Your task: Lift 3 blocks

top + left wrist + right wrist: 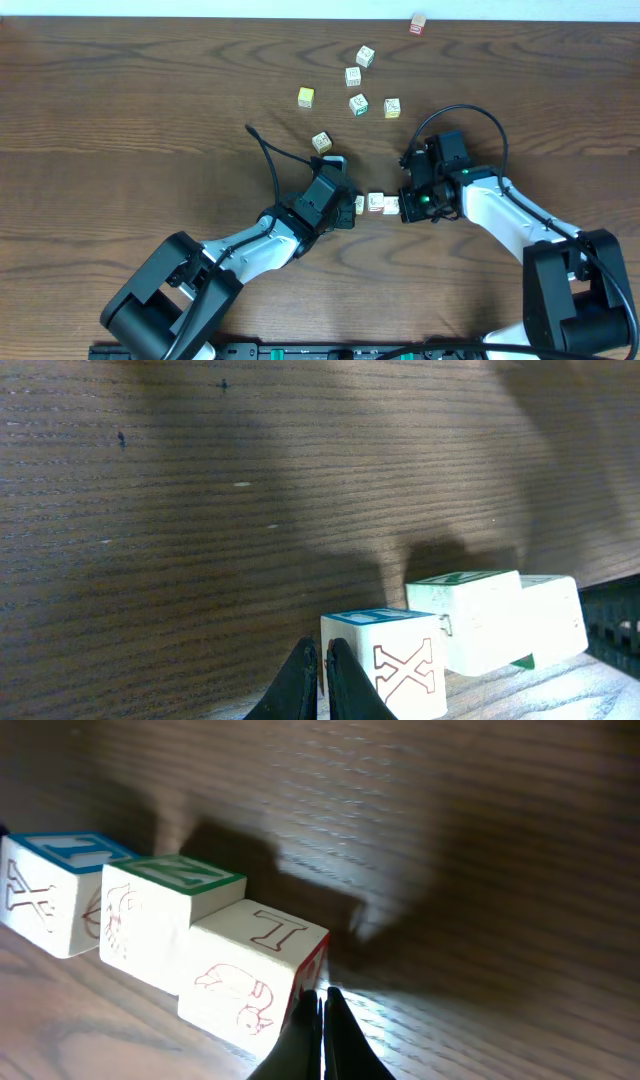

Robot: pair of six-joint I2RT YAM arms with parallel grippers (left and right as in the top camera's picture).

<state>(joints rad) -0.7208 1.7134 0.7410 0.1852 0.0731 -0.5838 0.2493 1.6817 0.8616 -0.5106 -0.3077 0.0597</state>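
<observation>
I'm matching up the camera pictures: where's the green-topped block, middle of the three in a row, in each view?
Overhead: green-topped block near the picture's centre, middle of the row.
Left wrist: the block, lower right, second in row.
Right wrist: the block, left of centre, second in row.
Landmark: blue-topped X block, next to it in all views.

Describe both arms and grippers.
The left arm and right arm have white links, black joints, black bases. The left gripper and right gripper are black, tapering to slim tips. A black cable loops off each wrist; a green light glows on the right.
</observation>
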